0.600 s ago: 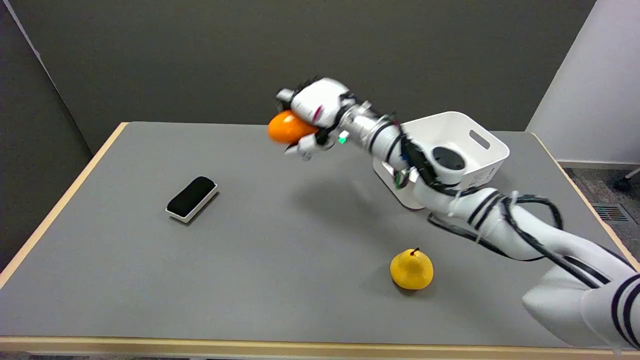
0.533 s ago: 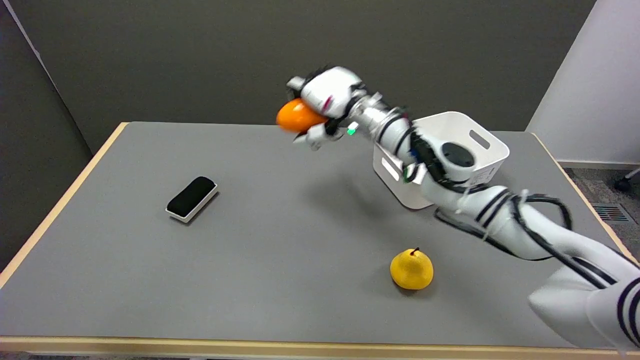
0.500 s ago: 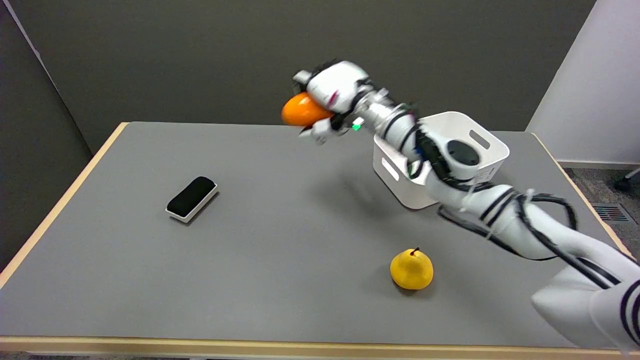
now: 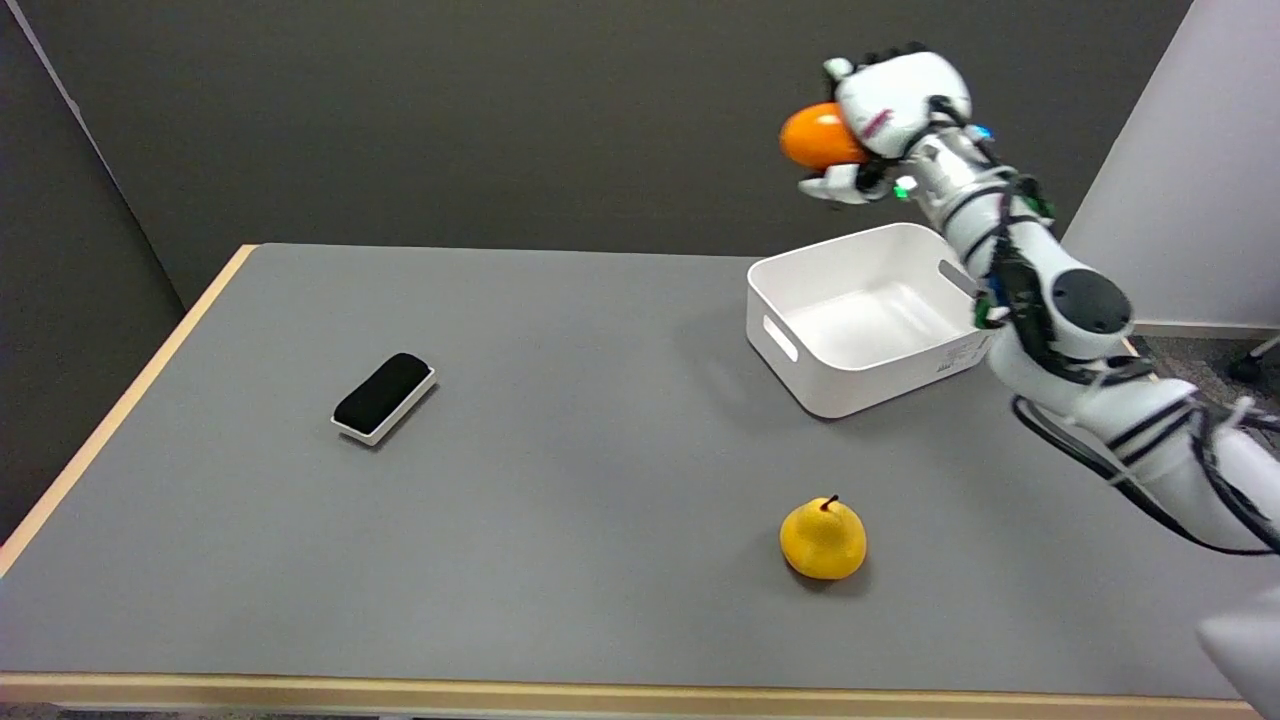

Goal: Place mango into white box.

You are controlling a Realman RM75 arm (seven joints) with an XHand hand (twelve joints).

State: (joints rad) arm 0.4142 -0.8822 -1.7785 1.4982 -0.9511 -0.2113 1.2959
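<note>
My right hand (image 4: 885, 115) grips an orange mango (image 4: 815, 137), held high in the air above the table's far right. The fingers wrap over the mango's top and under it, so only its left part shows. The white box (image 4: 860, 375) stands below and slightly to the right of the mango, open side up, with nothing inside. My forearm runs down past the box's right rim.
A yellow pear (image 4: 823, 538) sits on the grey table (image 4: 560, 450) in front of the box. A black-and-white eraser block (image 4: 383, 396) lies toward the left. A dark wall stands behind the table's far edge.
The right hand has carried the mango up and to the right, from over the table's middle back to high above the white box. The box's inside is now uncovered.
</note>
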